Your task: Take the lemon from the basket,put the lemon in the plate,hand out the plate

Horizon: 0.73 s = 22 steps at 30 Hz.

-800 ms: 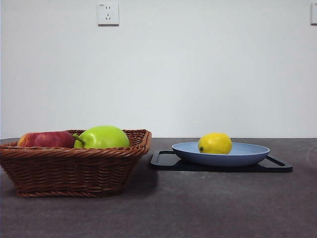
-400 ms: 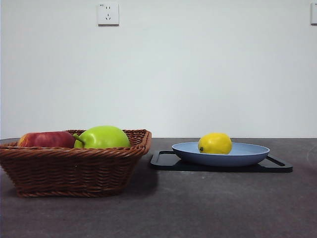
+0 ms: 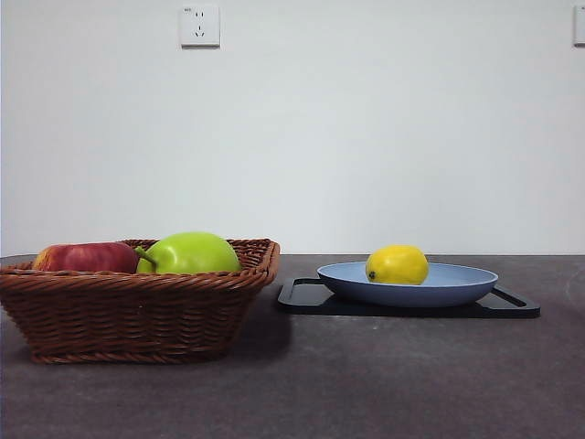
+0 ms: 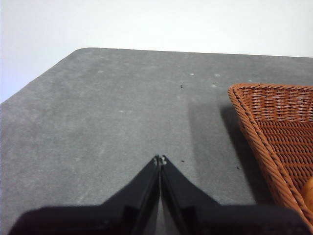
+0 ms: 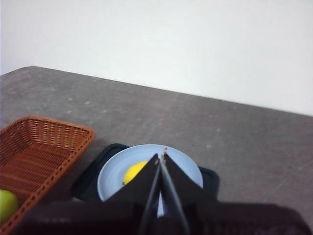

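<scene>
While nothing shifts across the last second, the lemon (image 3: 397,264) rests in the plate (image 3: 457,285) beside the basket (image 3: 137,315), both grippers' jaws pressed together and empty, right gripper (image 5: 161,157) short of the plate, left gripper (image 4: 160,159) over bare desk (image 4: 112,122), so handing out remains.

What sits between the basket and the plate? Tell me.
In the front view, only bare dark table and the near end of the black tray under the plate lie between it and the wicker basket.
</scene>
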Each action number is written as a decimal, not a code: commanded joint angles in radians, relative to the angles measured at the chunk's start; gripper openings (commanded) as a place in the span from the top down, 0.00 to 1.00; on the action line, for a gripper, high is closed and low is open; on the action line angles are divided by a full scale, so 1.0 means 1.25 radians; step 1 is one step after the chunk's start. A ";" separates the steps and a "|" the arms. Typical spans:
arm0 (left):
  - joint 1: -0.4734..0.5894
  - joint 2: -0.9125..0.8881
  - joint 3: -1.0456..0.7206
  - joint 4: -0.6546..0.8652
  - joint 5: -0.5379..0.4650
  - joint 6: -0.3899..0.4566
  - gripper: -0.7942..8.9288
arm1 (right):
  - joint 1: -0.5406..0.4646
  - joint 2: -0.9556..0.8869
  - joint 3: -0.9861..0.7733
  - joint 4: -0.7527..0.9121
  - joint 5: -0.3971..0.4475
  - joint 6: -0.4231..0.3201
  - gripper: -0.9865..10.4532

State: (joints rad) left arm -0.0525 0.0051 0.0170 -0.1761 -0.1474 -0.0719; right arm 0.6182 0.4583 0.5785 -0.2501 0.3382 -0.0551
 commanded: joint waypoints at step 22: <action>0.002 -0.003 -0.009 0.009 -0.002 -0.004 0.91 | -0.422 -0.317 -0.419 0.086 -0.258 0.040 0.91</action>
State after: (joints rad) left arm -0.0525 0.0051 0.0170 -0.1761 -0.1474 -0.0719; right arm 0.0910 0.0692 0.0574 -0.1566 0.0181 -0.0208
